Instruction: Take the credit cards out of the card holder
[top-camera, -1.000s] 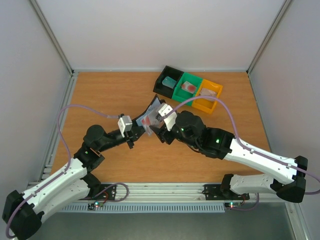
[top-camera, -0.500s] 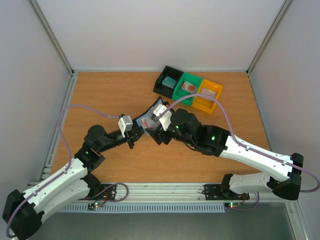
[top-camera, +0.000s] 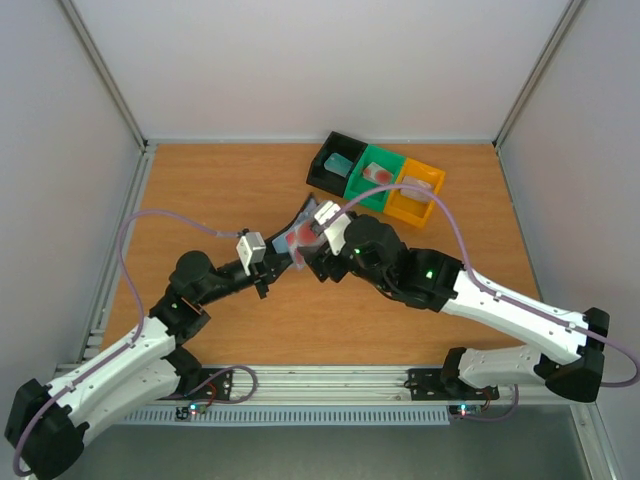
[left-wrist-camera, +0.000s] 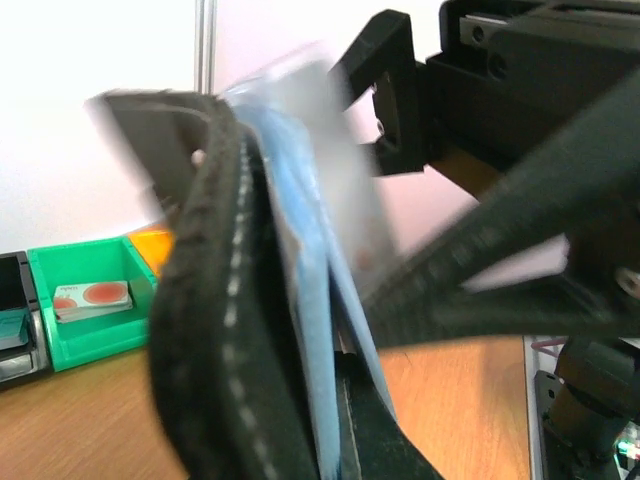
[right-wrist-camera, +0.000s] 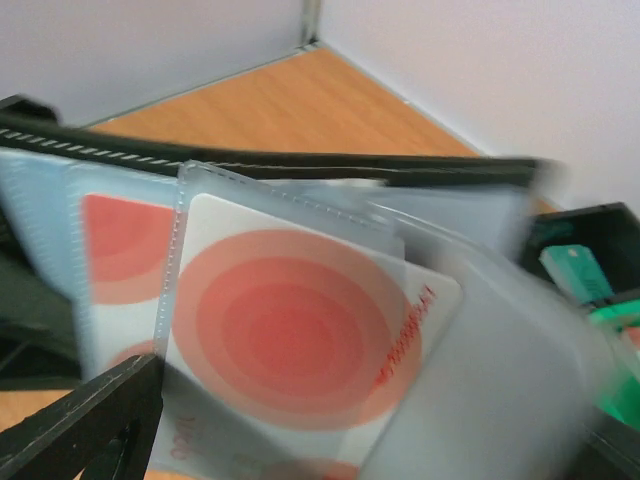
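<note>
Right wrist view is showing the right gripper gaping astride the red card; the left gripper is clamping the card holder, so pinching squarely and pulling straight is looking wisest.

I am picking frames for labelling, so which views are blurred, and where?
Top external view: sharp and evenly lit, card holder small between the arms. Left wrist view: card holder very near and blurred, green tray behind it sharper. Right wrist view: red card readable, right side smeared.
</note>
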